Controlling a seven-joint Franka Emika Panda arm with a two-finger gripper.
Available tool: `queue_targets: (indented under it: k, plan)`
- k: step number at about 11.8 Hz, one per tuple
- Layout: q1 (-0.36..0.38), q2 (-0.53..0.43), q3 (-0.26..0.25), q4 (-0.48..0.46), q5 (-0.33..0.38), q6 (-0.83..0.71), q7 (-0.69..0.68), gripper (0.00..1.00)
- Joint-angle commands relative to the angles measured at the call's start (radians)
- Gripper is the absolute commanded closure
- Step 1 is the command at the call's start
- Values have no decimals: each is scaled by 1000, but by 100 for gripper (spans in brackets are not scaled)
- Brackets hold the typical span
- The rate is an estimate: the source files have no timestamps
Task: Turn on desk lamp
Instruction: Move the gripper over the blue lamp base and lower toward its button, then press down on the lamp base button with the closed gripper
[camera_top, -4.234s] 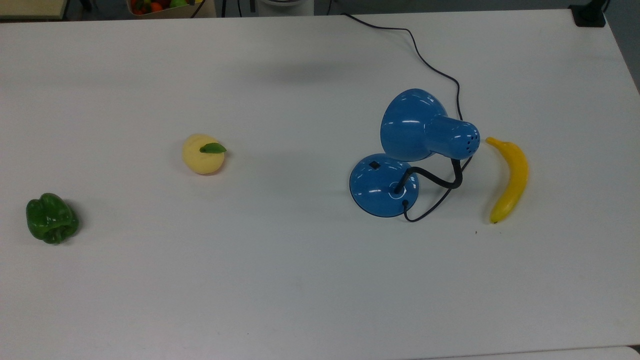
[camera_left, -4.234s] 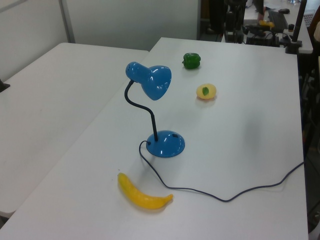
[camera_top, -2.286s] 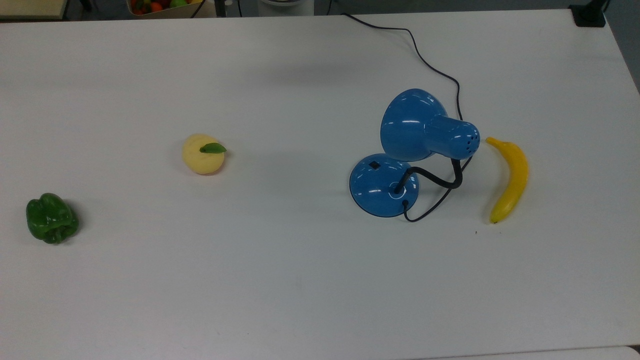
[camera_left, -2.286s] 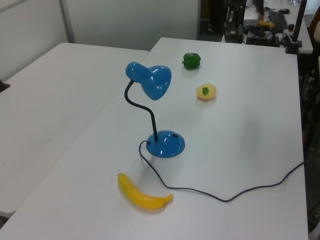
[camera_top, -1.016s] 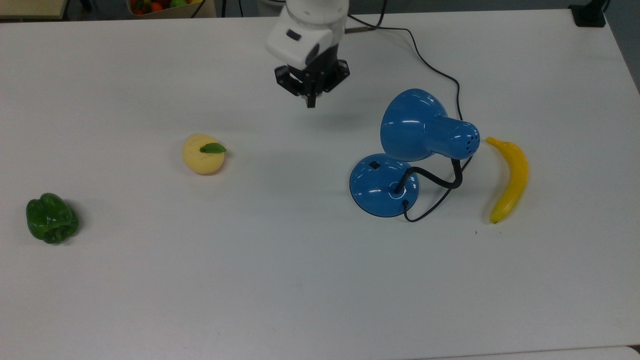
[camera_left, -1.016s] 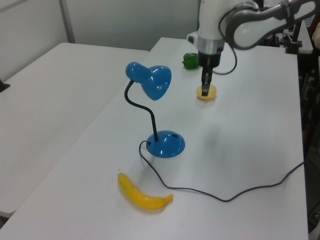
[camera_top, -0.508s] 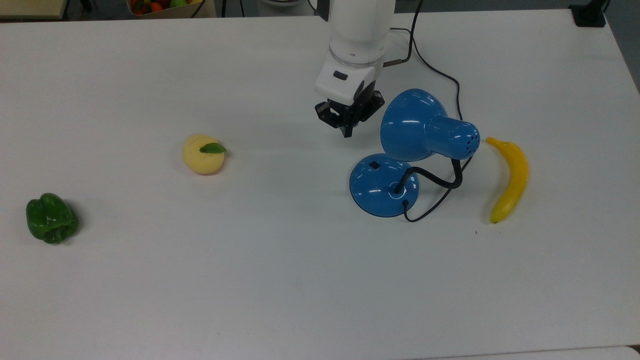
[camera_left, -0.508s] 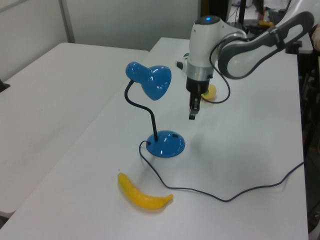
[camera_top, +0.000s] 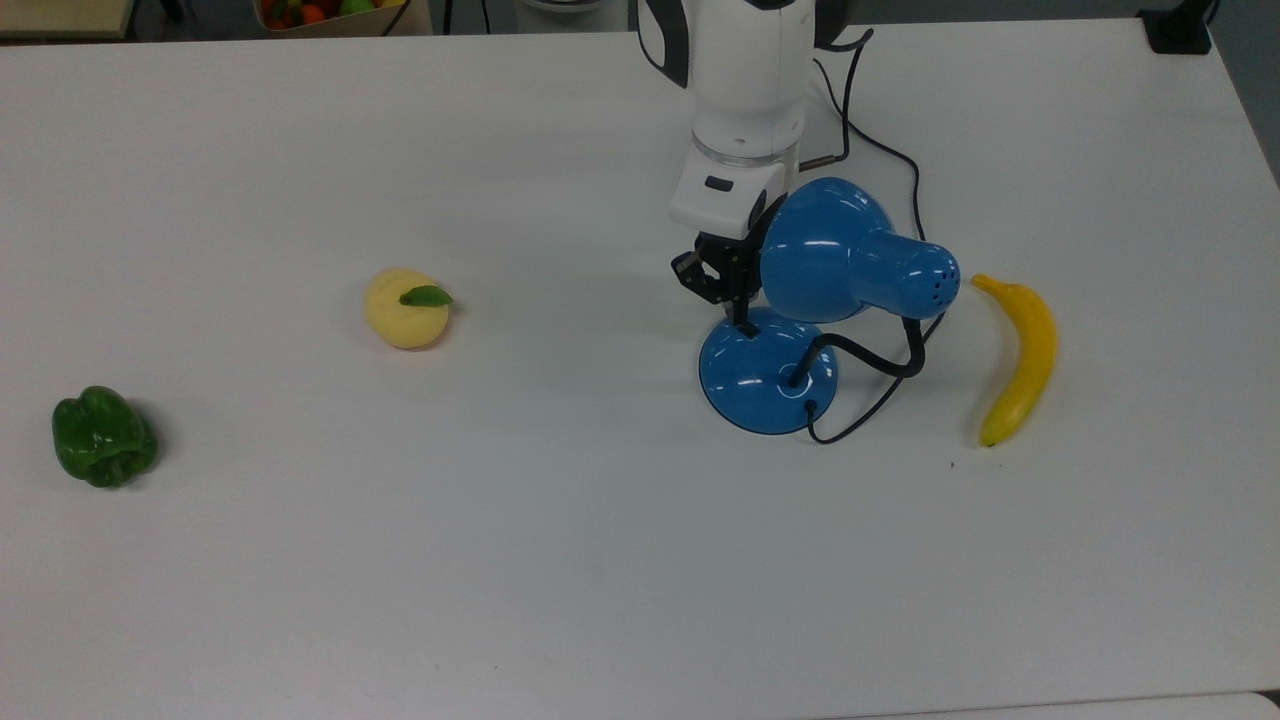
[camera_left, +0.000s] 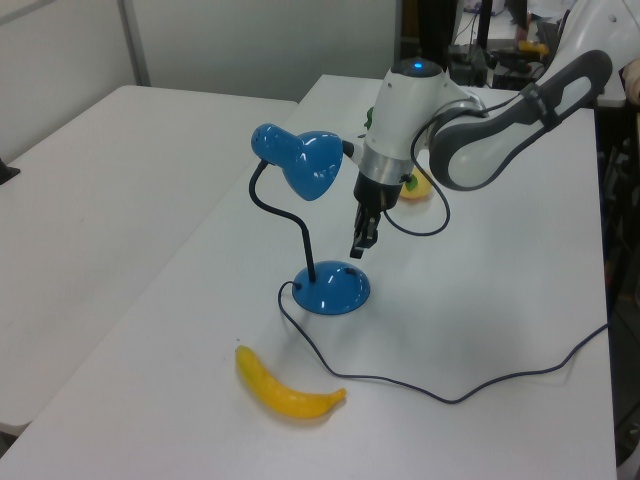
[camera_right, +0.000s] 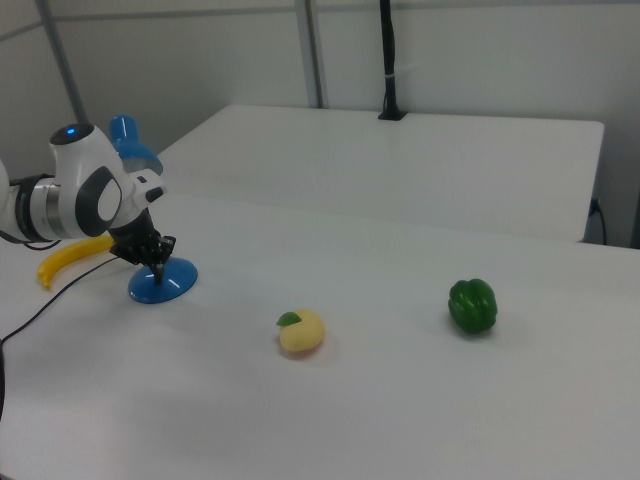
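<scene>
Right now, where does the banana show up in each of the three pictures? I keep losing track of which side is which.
Top view: the banana lies toward the top view's right, just right of the lamp.
Left view: the banana is at the bottom centre, nearer the camera than the lamp.
Right view: the banana peeks out at the far left, behind the arm.
Shared landmark: the blue lamp, always next to it.

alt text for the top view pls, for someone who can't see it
A white robot arm reaches down over a white table, its black claw at the near edge of a blue desk lamp's round base. A banana lies at the top view's right, with a yellow fruit and green pepper toward the left.
</scene>
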Motion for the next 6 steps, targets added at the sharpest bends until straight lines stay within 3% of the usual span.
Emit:
queue_targets:
  k: [1,6]
  plan:
    - [19,24,0,4,-8,61,-3,100]
    - [27,38,3,13,-10,65,3,100]
